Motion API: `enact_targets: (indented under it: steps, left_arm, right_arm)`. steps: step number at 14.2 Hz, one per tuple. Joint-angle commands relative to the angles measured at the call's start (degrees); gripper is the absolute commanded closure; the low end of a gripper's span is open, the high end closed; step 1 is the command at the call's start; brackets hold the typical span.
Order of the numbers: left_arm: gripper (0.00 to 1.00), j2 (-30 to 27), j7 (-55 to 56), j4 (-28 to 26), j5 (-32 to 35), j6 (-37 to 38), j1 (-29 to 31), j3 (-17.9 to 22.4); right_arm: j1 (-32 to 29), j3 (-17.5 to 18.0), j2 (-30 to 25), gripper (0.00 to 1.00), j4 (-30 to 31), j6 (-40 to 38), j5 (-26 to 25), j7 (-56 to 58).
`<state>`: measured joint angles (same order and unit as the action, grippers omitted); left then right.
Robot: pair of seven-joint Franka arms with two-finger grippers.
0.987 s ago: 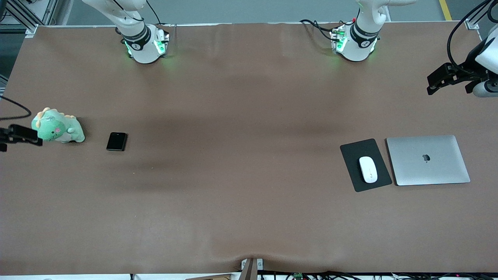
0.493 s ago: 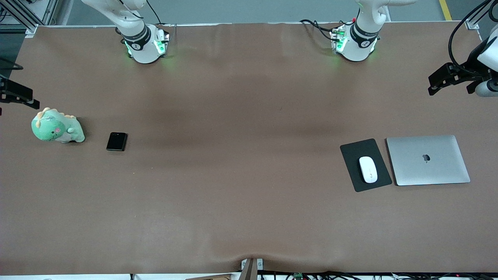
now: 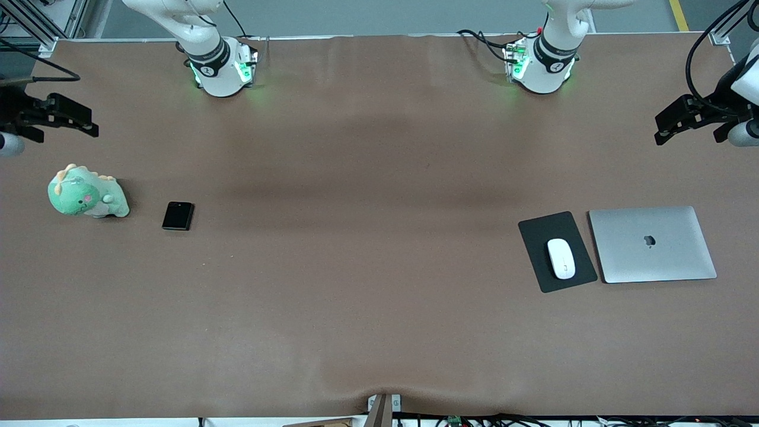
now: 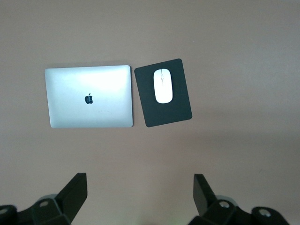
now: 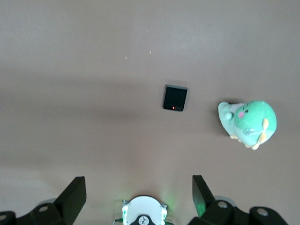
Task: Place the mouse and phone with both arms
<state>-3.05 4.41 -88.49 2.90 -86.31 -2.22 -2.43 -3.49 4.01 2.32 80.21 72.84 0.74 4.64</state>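
Both arms raised at the table's ends, mouse and phone lying untouched.

The mouse [image 3: 561, 258] lies on the black mouse pad [image 3: 557, 251], just beside the closed silver laptop [image 3: 652, 244], toward the left arm's end of the table [image 3: 367, 237]. The phone [image 3: 178, 216] lies flat near the green plush dinosaur [image 3: 87, 194], toward the right arm's end. The left gripper [image 4: 139, 194] hangs over bare table, fingers spread wide, holding nothing. The right gripper [image 5: 138, 194] hangs likewise, fingers spread and empty.

white mouse [image 3: 561, 258] | black phone [image 3: 178, 215] | silver laptop [image 3: 652, 244] | green plush toy [image 3: 86, 196]
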Motion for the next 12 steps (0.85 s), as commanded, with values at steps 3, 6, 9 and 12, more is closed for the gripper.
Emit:
enact_targets:
  steps: [3, 6, 9, 12]
  left_arm:
    - [0.0, 0.2, -0.8, 1.1, -0.5, 0.1, 0.0, 0.2]
    - [0.0, 0.2, -0.6, 1.1, -0.9, 0.1, 0.0, 0.2]
    - [0.0, 0.2, -0.5, 1.0, -0.9, 0.6, -0.2, 0.1]
    - [0.0, 0.1, -0.2, 1.0, -1.0, 1.3, -0.2, -0.1]
  right_arm:
    - [-1.4, -0.4, -6.6, 0.0, 8.8, 5.7, 0.4, 10.5]
    - [-1.7, -0.5, -6.5, 0.0, 8.6, 6.0, -0.3, 10.6]
    - [-1.8, -0.4, -6.5, 0.0, 8.5, 6.4, -0.6, 10.7]
    - [-1.9, -0.5, -6.2, 0.0, 8.2, 6.4, -0.6, 10.6]
